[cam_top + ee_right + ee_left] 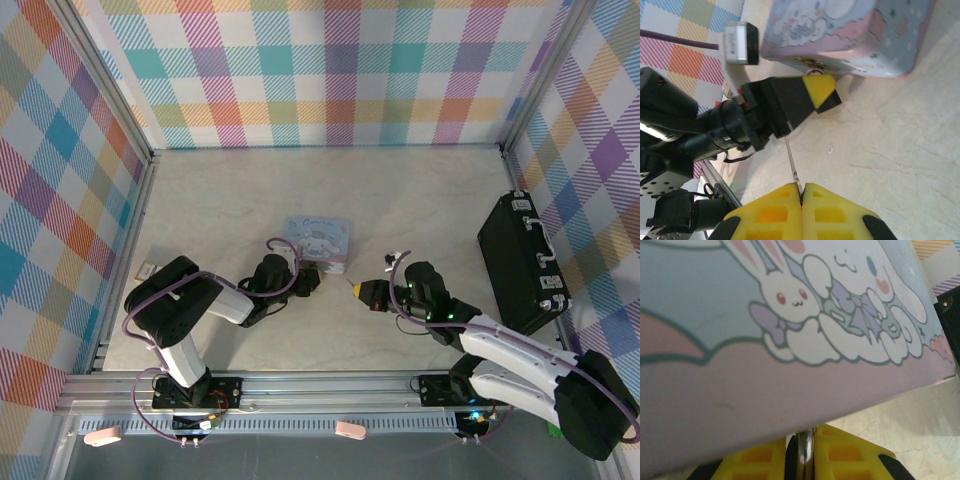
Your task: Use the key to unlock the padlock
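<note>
The counter [420,190] is a pale marbled slab, boxed in by pastel plaid walls [330,70] on the left, far and right. A big black case [522,262] stands upright along the right wall. Mid-counter sits the blue-lilac cartoon tin [320,238].

The left end effector [306,282] is tucked right up against the tin's near edge. Up close, its yellow fingers [850,455] are narrow, pinching something small, dark and silvery that I take for the padlock [805,452]. It's mostly buried between the pads, so I can't tell which way it faces.

The right end effector [801,192] sits just to the right, apart from the left one, clamped tight on the key [793,167]. It's a thin grey blade, with its long axis sticking straight out of the fingertips, pointing left toward the left end effector.
</note>
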Controlling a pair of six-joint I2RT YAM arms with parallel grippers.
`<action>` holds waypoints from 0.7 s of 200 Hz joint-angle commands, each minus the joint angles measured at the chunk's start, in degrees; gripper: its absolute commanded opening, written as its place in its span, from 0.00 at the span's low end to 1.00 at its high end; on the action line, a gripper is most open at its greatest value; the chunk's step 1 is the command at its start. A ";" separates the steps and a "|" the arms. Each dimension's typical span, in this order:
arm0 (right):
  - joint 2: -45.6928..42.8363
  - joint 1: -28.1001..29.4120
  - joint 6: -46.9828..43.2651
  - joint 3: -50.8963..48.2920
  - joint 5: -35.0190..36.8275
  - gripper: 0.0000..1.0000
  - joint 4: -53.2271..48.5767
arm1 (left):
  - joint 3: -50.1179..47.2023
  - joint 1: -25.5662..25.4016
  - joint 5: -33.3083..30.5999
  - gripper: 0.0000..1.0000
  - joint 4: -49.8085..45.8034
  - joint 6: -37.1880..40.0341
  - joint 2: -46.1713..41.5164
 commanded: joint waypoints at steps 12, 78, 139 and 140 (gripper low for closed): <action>4.64 0.19 9.61 -2.43 -2.22 0.00 9.59 | 3.25 -0.47 2.31 0.11 -8.00 -6.07 -4.09; 17.30 0.18 17.95 -3.12 -7.34 0.00 26.81 | 7.40 -0.57 3.79 0.08 -14.29 -14.68 -7.18; 31.23 0.05 27.79 -1.62 -10.54 0.00 45.58 | 7.11 -0.57 4.83 0.04 -7.55 -24.05 -6.16; 31.43 0.03 27.89 -1.63 -10.54 0.00 45.68 | 7.14 -0.57 4.84 0.04 -7.55 -24.06 -6.19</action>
